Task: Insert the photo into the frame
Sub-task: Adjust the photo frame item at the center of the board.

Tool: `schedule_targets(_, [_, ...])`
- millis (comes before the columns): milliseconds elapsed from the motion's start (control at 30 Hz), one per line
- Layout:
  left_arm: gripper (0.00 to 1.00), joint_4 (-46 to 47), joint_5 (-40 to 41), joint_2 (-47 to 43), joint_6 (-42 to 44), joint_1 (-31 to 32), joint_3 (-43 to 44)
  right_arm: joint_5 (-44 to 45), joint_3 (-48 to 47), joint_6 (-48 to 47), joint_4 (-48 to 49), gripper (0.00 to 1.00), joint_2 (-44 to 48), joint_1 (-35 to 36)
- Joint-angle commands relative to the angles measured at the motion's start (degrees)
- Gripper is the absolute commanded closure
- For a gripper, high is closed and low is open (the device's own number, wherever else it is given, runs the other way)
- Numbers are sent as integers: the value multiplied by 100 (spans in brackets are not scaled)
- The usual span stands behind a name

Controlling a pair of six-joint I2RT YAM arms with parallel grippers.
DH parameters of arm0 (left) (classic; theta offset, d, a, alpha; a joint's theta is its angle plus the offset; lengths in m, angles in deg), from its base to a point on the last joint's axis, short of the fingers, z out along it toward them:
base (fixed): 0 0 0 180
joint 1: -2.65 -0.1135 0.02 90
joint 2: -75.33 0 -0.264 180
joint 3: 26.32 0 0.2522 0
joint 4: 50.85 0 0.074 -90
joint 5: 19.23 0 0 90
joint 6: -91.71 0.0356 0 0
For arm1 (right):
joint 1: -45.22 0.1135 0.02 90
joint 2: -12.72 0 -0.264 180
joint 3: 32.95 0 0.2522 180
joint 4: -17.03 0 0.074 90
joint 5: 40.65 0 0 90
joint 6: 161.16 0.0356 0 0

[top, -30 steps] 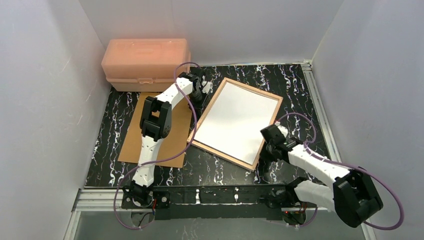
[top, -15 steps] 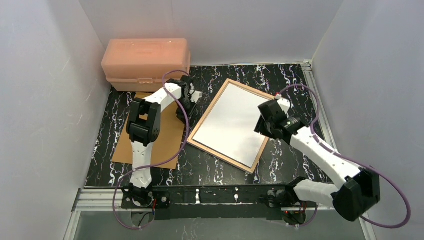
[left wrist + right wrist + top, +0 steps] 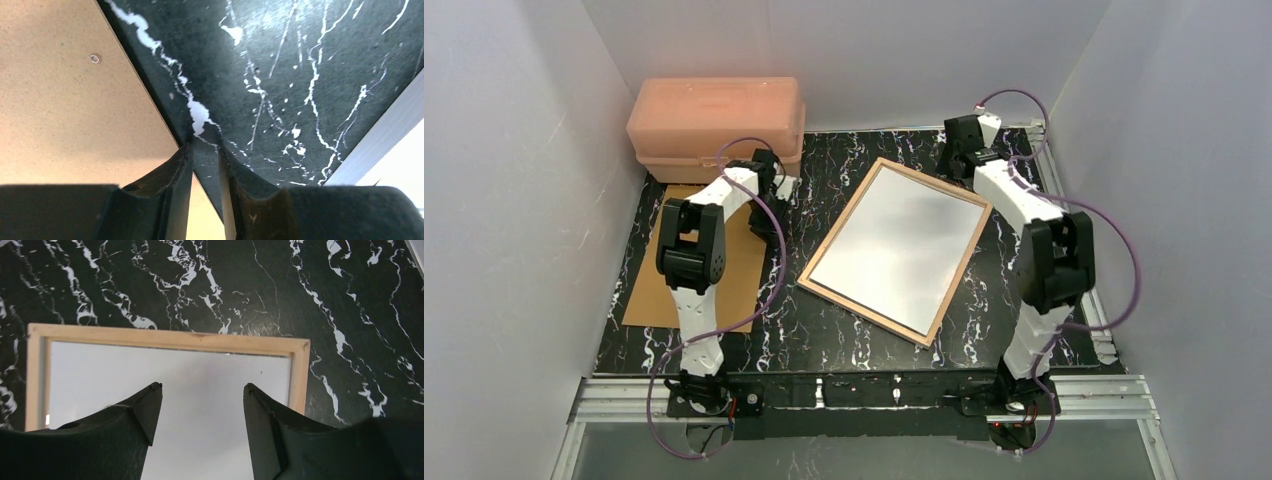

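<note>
Change over the last second, top view:
- Right arm (image 3: 1024,215) was folded low by the frame's 5 o'clock corner. It now reaches across the table to the frame's 1 o'clock corner.
- Right jaws have spread and now stand wide open with nothing between them.
- The flat brown fibreboard backing panel (image 3: 686,285) has slid toward 9 o'clock. Its edge was at the frame's side before; now a strip of the black white-veined marble table (image 3: 854,340) shows between the two.
- Left arm (image 3: 694,235) has drawn back the same way.
- The frame itself has barely shifted.

Position now:
- The thin-edged rectangular frame of light tan wood (image 3: 170,339) lies flat mid-table, tilted clockwise.
- The photo (image 3: 894,245), a large sheet with its plain white back up, fills the frame's opening.
- In the right wrist view the open jaws straddle the photo's far margin, with the frame's far rail just past the tips at 12 o'clock. No contact is visible.
- Left jaws are drawn close, leaving a narrow slit. Their tips sit on the brown panel's edge, well apart from the frame at their 3 o'clock. I cannot tell whether they pinch the panel.
- The translucent pink plastic box (image 3: 714,125) sits at 11 o'clock against the back wall.
</note>
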Motion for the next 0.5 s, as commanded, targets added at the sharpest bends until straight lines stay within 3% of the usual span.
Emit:
schedule_targets(0, [75, -18, -246, -589, 228, -236, -336, 135, -686, -388, 285, 31, -870, -347])
schedule_targets(200, [71, -650, -1495, -1468, 622, -90, -599, -9, -1081, -415, 426, 30, -1610, -630])
schedule_targets(467, [70, -661, -1513, -2009, 842, 765, -1599, -272, -1241, -397, 366, 30, -2112, -946])
